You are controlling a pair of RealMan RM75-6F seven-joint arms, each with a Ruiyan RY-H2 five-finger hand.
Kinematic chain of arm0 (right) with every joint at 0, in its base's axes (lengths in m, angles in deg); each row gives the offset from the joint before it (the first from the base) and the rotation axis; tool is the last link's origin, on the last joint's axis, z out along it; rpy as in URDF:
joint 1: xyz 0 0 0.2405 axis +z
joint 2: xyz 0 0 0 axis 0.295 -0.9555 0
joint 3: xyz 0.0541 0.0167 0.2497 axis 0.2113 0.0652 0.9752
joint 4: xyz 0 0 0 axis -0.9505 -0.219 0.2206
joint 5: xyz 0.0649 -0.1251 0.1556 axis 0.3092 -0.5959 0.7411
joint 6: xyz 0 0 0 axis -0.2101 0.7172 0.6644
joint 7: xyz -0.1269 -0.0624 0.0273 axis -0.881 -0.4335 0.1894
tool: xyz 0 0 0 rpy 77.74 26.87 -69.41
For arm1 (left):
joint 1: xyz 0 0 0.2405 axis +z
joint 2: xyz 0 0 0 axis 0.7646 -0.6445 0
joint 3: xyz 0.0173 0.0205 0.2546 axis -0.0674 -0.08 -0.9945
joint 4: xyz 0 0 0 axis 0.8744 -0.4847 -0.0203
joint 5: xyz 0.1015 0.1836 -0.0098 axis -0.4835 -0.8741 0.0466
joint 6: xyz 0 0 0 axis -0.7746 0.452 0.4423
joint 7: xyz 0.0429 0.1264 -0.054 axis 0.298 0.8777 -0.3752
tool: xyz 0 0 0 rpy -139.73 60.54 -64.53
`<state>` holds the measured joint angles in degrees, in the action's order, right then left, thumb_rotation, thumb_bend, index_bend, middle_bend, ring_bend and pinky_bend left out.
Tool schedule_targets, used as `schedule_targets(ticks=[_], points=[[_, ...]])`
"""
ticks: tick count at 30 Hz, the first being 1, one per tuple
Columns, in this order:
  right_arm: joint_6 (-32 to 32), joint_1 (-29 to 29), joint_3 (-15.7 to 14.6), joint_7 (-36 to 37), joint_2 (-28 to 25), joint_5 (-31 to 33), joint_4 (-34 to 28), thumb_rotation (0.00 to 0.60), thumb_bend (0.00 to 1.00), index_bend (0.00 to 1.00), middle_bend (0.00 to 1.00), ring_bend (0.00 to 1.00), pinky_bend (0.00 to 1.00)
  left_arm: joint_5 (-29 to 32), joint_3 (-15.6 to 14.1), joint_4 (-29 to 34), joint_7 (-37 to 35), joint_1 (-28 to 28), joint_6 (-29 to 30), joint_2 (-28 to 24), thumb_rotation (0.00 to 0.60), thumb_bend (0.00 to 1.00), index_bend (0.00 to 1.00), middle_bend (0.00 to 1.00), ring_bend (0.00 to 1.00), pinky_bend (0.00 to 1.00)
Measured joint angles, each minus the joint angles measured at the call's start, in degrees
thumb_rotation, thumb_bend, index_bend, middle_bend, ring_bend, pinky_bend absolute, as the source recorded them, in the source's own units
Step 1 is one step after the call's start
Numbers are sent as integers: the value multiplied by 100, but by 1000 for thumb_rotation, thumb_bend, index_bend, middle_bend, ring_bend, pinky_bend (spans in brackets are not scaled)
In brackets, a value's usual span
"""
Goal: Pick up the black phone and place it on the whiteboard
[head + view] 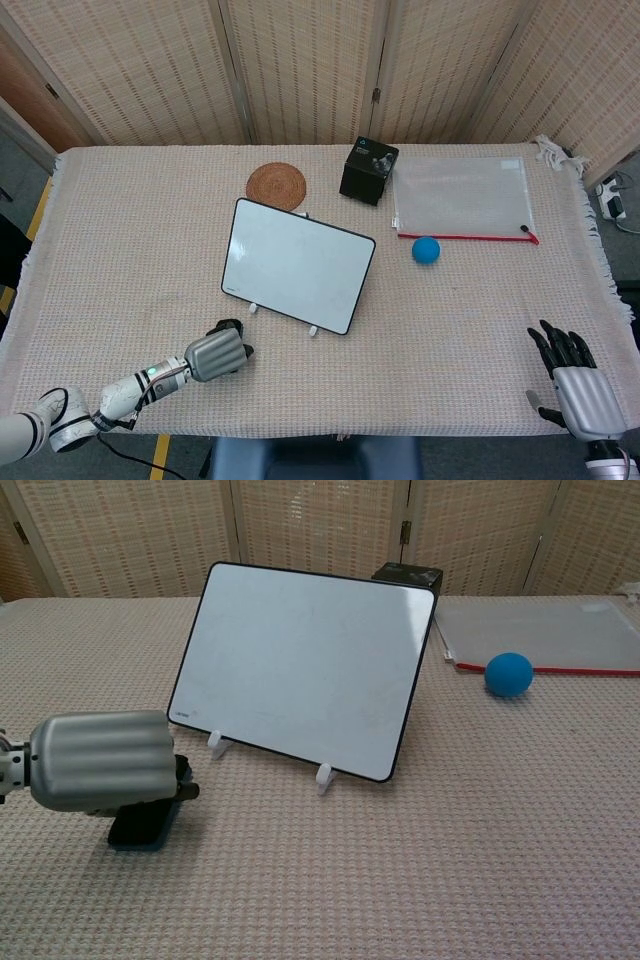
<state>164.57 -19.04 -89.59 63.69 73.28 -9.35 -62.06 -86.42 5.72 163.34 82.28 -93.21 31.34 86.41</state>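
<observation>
The black phone [138, 828] lies flat on the table cloth, mostly covered by my left hand [100, 761], whose fingers curl down over it and hold it. In the head view the left hand [215, 353] is near the table's front left and hides the phone. The whiteboard [297, 264] leans tilted on two small white feet just beyond and to the right of that hand, and it fills the chest view's middle [305, 670]. My right hand [575, 388] hovers at the front right corner with fingers spread, holding nothing.
Behind the whiteboard are a round woven coaster [276, 185] and a black box [368, 170]. A clear zip pouch [463, 195] with a red edge lies at the back right, with a blue ball [426, 249] in front of it.
</observation>
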Motion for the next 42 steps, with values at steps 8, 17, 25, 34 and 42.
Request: schedule_targets(ticks=[8,17,25,34,42], points=[[96,-34,-18,50,-10,-69,7,600,335,0,0,0,0,403,15,393,-916,74,187,-185,600,192,630,1000,869,876],[137,-52,-56,110,-33,-159,23,600,335,0,0,0,0,1153,333,782,-1598,577,1134,-257,600,190,656,1000,891,904],[134,-48,-81,135,-47,-211,21,600,334,0,0,0,0,1806,986,812,-1855,1072,2282,298,600,192,668,1000,921,929],[181,-62,-96,253,-98,-268,31,600,335,0,0,0,0,2329,1482,738,-647,1101,2498,1117,600,191,668,1000,930,937],[260,-94,-123,396,-153,-350,47,600,334,0,0,0,0,2786,1837,695,772,847,2404,1829,600,191,668,1000,931,937]])
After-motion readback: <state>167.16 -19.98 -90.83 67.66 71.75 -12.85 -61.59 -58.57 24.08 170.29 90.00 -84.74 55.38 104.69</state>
